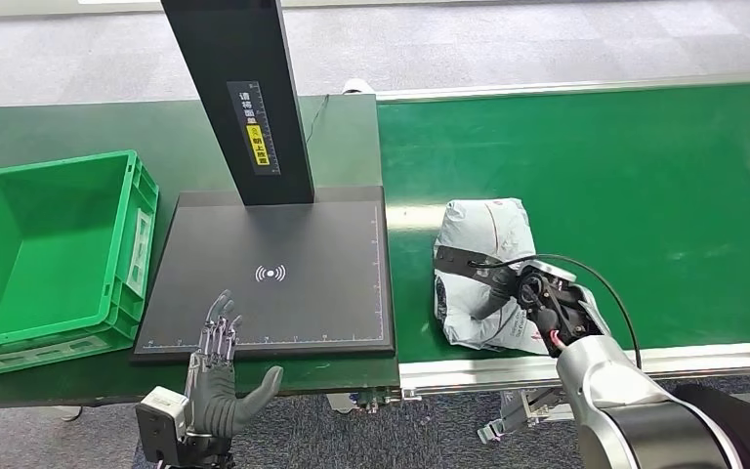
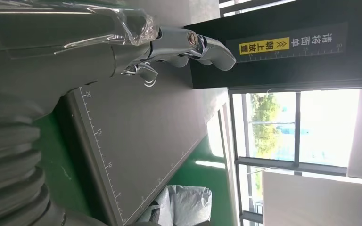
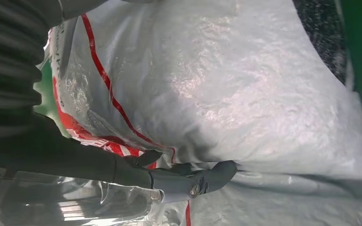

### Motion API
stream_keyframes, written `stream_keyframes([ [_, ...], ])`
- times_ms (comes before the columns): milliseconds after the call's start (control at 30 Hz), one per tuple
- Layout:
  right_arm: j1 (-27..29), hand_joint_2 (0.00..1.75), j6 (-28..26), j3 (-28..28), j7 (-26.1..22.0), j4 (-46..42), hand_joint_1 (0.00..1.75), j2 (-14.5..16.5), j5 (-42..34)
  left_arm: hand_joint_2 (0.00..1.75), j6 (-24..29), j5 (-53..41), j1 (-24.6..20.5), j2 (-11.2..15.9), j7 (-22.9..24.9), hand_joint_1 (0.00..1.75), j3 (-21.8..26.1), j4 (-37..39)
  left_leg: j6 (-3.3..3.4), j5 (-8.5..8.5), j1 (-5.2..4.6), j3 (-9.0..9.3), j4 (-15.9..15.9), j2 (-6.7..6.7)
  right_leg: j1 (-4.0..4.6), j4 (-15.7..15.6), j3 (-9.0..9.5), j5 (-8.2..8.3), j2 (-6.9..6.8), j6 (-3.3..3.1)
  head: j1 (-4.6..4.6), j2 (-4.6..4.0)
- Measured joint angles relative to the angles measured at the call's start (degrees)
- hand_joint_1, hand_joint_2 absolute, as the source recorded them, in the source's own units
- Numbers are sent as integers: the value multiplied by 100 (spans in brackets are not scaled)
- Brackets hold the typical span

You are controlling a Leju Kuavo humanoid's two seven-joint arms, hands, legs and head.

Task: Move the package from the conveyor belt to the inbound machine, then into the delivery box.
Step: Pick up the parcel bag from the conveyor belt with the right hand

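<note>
The conveyor belt (image 1: 645,186) carries the package (image 1: 483,269), a grey poly bag whose long axis runs away from the robot; the inbound machine (image 1: 273,283), a dark scan pad, lies just to its left; the green delivery box (image 1: 20,332) beyond that holds nothing; the right hand (image 1: 537,298) rests on the package, fingers pressed to the wrap, its grasp impossible to confirm; the left hand (image 1: 220,376) hangs spread at the pad's near edge.
</note>
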Motion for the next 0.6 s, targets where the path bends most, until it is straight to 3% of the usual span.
stream_keyframes([
  [133,-19,175,-37,295,171,12,0,59,258,175,37,24,-1,-3,17,0,-4,10,0,0,0,1,0,-1,0,0,2,0,-1,0,1,0],
  [267,-19,175,-78,507,253,25,155,114,413,175,67,43,-4,-22,24,0,-7,11,0,0,-1,4,1,0,-1,-1,4,0,-1,0,1,0],
  [400,-19,175,-136,625,269,42,175,148,463,175,84,50,-15,-33,29,0,-8,11,0,0,-1,7,0,0,0,-1,7,0,-1,0,1,0],
  [600,-32,175,-130,701,216,42,175,122,488,175,86,51,-43,-39,45,0,-9,11,0,0,-1,19,0,0,0,-2,16,-1,-1,0,1,0],
])
